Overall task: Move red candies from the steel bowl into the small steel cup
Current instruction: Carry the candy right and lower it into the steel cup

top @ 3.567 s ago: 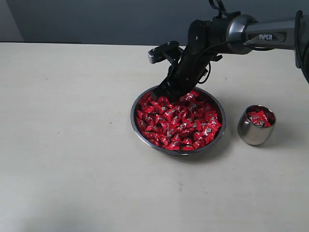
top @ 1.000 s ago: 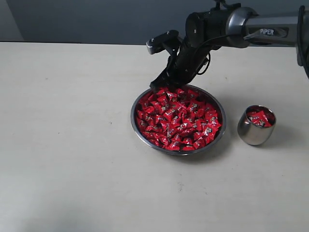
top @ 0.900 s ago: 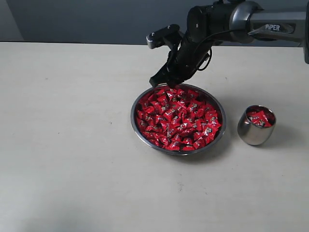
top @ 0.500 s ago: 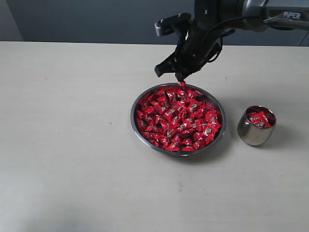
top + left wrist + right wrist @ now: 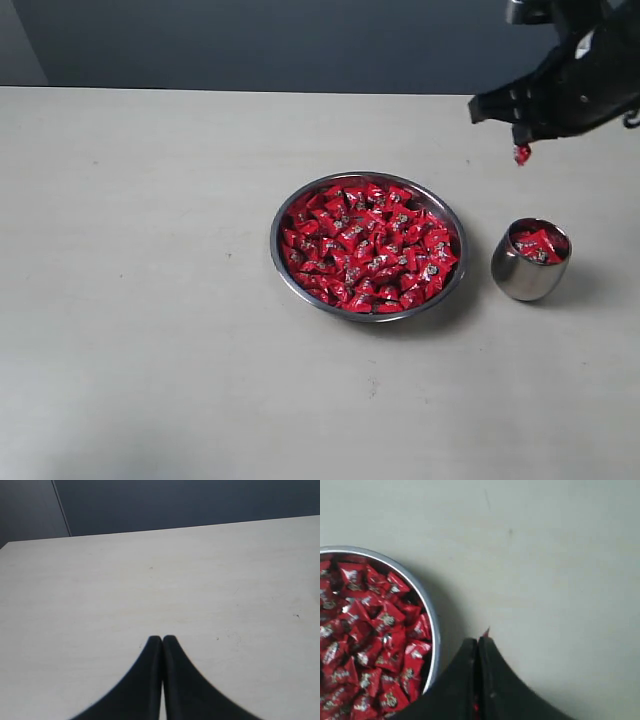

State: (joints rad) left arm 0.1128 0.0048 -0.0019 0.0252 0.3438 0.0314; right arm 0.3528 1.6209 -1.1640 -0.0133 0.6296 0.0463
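The steel bowl (image 5: pixel 280 252) sits mid-table, heaped with red candies (image 5: pixel 367 246); its rim (image 5: pixel 431 625) and candies (image 5: pixel 365 645) also show in the right wrist view. The small steel cup (image 5: pixel 523 275) stands to its right with a few red candies (image 5: pixel 538 244) inside. My right gripper (image 5: pixel 520 148) hangs above the table, above and slightly left of the cup, shut on one red candy (image 5: pixel 521 154). A sliver of that candy (image 5: pixel 485 632) pokes out past the gripper's tips (image 5: pixel 478 642). My left gripper (image 5: pixel 162 641) is shut and empty over bare table, out of the exterior view.
A pale table (image 5: pixel 150 300) carries everything, with a dark wall (image 5: pixel 250 40) behind its far edge. The right arm (image 5: pixel 590 70) reaches in from the upper right corner.
My right gripper lifted out of the bowl's far side with a candy and swung right, ending high near the cup. Bowl and cup have not moved.
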